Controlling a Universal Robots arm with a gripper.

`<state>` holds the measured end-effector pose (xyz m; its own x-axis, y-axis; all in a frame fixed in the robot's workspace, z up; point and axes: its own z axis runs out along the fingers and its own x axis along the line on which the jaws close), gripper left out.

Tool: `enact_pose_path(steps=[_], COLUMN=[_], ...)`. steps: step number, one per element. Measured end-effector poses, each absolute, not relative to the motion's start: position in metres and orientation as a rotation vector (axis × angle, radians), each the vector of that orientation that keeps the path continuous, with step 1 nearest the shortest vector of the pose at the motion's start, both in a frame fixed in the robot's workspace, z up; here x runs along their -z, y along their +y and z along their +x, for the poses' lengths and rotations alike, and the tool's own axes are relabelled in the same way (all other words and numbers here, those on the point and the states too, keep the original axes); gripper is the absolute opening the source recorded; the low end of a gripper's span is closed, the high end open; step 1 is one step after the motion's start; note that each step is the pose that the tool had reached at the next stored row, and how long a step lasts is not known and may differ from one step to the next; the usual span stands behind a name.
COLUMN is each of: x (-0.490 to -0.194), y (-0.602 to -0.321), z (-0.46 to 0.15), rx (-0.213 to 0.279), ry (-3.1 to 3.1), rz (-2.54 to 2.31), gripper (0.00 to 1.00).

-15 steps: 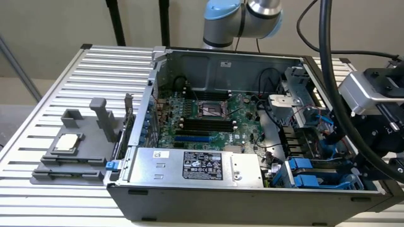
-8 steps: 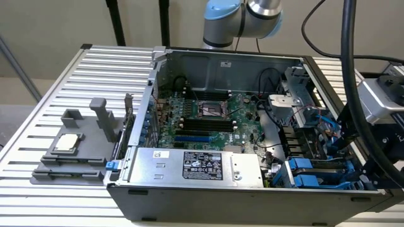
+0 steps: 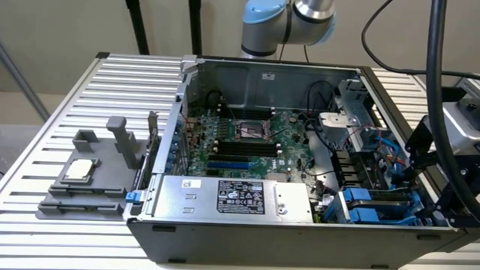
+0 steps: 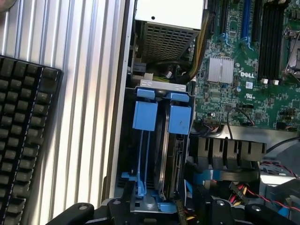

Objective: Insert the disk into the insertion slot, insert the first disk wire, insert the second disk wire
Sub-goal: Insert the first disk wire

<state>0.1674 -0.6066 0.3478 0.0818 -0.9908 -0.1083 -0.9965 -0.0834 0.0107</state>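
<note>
Tool [image 4: 154, 210] over insertion slot [image 4: 163, 86] in open computer case [image 3: 248, 73].
Hovers above disk [image 4: 168, 159] standing edgewise inside; fingers apart.

The open grey metal computer case [image 3: 300, 239] stands on the ribbed aluminium table [image 3: 127, 73]; inside, the boxy grey drive cage [image 3: 375, 207] sits just beside the silver power-supply box [image 3: 225, 197].

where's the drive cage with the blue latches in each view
Exterior view: the drive cage is in the case's near corner, at the exterior view's right, beside the silver power supply.
Wrist view: the drive cage is central, between the ribbed table and the green motherboard.
Shared landmark: the power supply, directly beside the cage in both.
</note>
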Motion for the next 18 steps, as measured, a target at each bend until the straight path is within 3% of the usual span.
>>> enact_pose_path(steps=[8,10,11,18], x=[-0.344,-0.344,-0.344,-0.344], y=[-0.607,-0.607,-0.607,-0.607], z=[0.171,0.172,0.174,0.179], rx=[-0.177,-0.185,-0.189,-0.221], ry=[2.009,1.996,1.99,1.941], rz=[-2.285,-2.289,-2.29,-2.3], gripper=[0.6,0.58,0.5,0.5])
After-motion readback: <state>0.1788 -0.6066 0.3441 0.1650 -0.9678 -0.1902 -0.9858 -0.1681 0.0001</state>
